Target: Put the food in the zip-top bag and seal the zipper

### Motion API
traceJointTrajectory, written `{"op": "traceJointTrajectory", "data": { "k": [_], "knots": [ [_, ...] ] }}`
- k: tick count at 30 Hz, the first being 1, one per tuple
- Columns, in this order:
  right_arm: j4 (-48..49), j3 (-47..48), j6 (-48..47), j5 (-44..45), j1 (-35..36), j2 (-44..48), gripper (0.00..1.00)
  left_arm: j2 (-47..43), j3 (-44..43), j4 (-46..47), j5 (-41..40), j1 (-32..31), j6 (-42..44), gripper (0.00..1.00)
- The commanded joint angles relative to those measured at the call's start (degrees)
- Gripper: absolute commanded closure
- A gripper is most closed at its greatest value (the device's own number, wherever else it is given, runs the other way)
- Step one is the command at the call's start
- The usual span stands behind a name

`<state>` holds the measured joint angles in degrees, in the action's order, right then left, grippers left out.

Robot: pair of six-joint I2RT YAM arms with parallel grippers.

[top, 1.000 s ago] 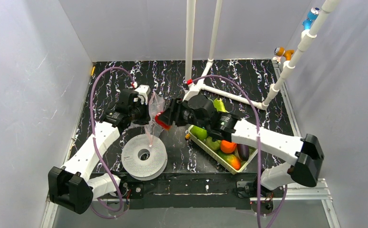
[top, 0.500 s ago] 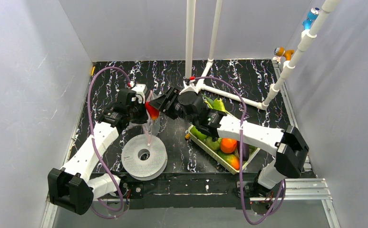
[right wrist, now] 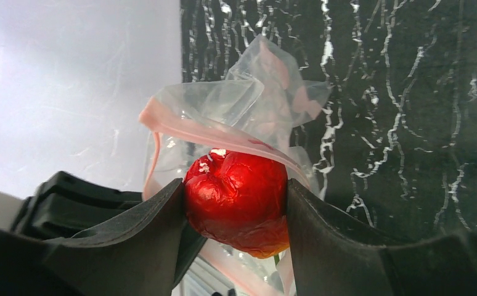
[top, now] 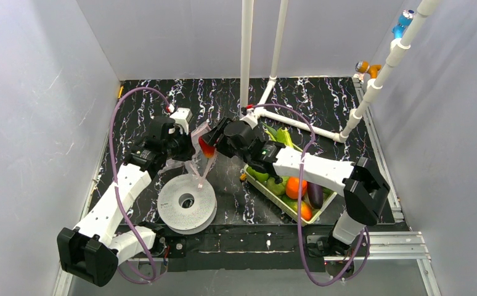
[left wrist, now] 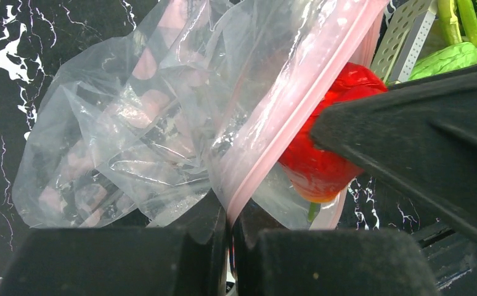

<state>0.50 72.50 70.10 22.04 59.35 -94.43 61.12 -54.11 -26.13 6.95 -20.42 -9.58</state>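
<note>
We are pinching the bag's (left wrist: 119,129) zipper (left wrist: 285,117) with the left end effector (left wrist: 230,225) to hold its mouth open. From three o'clock, the right end effector (right wrist: 233,203) is gripping the red piece (right wrist: 236,185) at the opening.

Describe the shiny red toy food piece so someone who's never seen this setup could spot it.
Find the round white perforated spool at the table's front, then look just behind it where both arms meet. The right gripper clamps a glossy red piece at the clear crinkly bag's mouth; the other toys lie in the pale green tray.
</note>
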Motion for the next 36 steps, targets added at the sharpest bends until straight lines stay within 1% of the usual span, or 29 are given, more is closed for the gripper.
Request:
{"op": "traceJointTrajectory", "data": {
  "k": [1, 4, 8, 10, 12, 15, 19, 23, 24, 28, 31, 33, 36],
  "knots": [
    [-5.44, 7.2, -6.09, 3.14, 1.35, -2.93, 0.99, -1.18, -0.19, 0.43, 0.98, -0.1, 0.48, 1.0],
    [-9.31, 11.44, -10.42, 4.62, 2.46, -4.76, 0.99, -1.99, 0.06, 0.53, -0.03, -0.12, 0.57, 1.0],
    [-10.34, 13.76, -16.4, 3.3, 2.82, -5.56, 0.89, -3.47, 0.69, 1.35, 1.35, -0.07, 1.1, 1.0],
    [-10.8, 14.41, -20.54, 0.87, 2.77, -6.09, 0.78, -4.21, 1.08, 2.15, 3.44, -0.16, 1.41, 1.0],
    [-13.28, 15.76, -23.45, -1.19, 2.72, -6.67, 0.67, -4.69, 1.37, 2.86, 4.53, -0.12, 1.47, 1.0],
    [-14.85, 16.19, -26.54, -4.04, 2.76, -6.3, 0.55, -4.73, 1.31, 2.8, 3.81, -0.15, 1.5, 1.0],
    [-18.45, 17.55, -28.58, -6.31, 2.37, -5.61, 0.29, -5.09, 1.29, 2.75, 3.16, -0.14, 1.39, 1.0],
    [-21.83, 18.98, -31.3, -7.69, 2.31, -3.71, 0.11, -5.17, 1.38, 2.71, 1.83, -0.18, 1.36, 1.0],
    [-22.49, 19.45, -32.21, -8.54, 2.27, -3.14, 0.08, -5.08, 1.37, 2.64, 1.49, -0.18, 1.35, 1.0],
    [-27.7, 22.17, -33.72, -8.94, 2.26, -1.22, 0.05, -4.2, 1.01, 2.05, 0.71, -0.15, 1.33, 1.0],
    [-29.12, 20.59, -33.62, -8.05, 2.26, 1.67, 0.05, -3.56, 0.83, 1.72, 0.61, -0.14, 1.26, 1.0],
    [-28.46, 17.74, -33.21, -7.85, 2.26, 3.91, 0.07, -3.27, 0.71, 1.48, 0.5, -0.19, 1.22, 1.0],
    [-26.55, 13.19, -32.24, -7.97, 2.26, 6.59, 0.15, -3.02, 0.56, 1.31, 0.42, -0.17, 1.23, 1.0]
  ]
}}
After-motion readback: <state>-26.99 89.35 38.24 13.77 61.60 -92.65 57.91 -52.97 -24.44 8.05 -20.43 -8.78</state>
